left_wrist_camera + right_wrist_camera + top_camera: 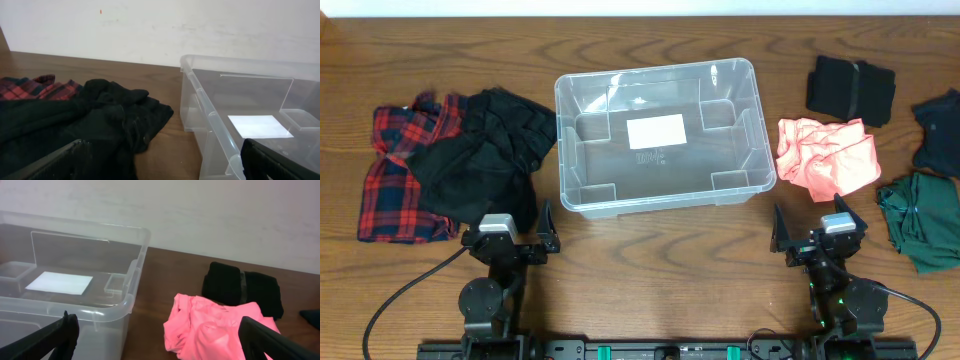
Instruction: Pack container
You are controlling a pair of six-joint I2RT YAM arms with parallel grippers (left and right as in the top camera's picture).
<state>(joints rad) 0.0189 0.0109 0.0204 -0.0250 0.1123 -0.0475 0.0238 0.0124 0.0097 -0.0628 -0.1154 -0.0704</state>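
Container (665, 172) at centre of table (650, 285), empty but for its white label (656, 131); we judge packing not begun. Black garment (485, 160) and plaid shirt (395, 185) lie at nine o'clock, pink garment (825, 155) at three. Left gripper (508, 232) at seven, right gripper (820, 232) at five, jaws apart, empty.

Overhead looks straight down on the bench (650, 270); both wrist views (low, near edge) face across it, sharing the container (620, 165).

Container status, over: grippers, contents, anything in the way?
Left gripper open, right gripper open, both holding nothing. Container empty, upright. Black garment and pink garment lie beside it; nothing blocks the opening.
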